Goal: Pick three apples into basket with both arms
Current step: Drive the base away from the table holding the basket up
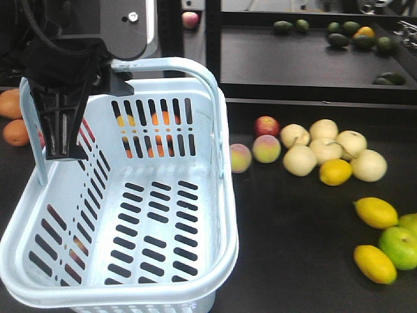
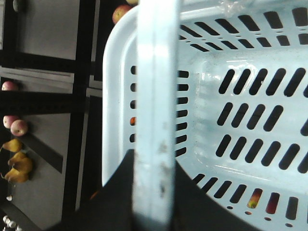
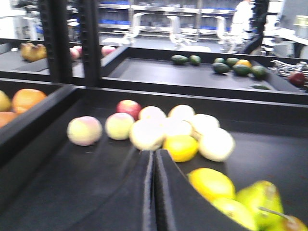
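Observation:
The pale blue basket (image 1: 227, 242) fills the left of the front view, tilted, with nothing inside it. My left gripper (image 1: 64, 140) is shut on the basket's handle (image 2: 155, 86), which runs between its two black fingers (image 2: 120, 192) in the left wrist view. A deep-red apple (image 1: 266, 125) lies on the black shelf to the right of the basket, also in the right wrist view as the red apple (image 3: 129, 108). Red fruit (image 2: 255, 198) shows through the basket's slots; I cannot tell which kind. My right gripper (image 3: 155, 156) is shut and holds nothing, low over the shelf short of the fruit.
Two pinkish apples (image 1: 253, 153), pale round fruits (image 1: 326, 147), lemons (image 1: 375, 212) and a green apple (image 1: 399, 246) lie to the right. Oranges (image 1: 12, 117) sit behind the basket at left. A raised black divider (image 1: 313, 98) separates the rear shelf with avocados (image 1: 345, 34).

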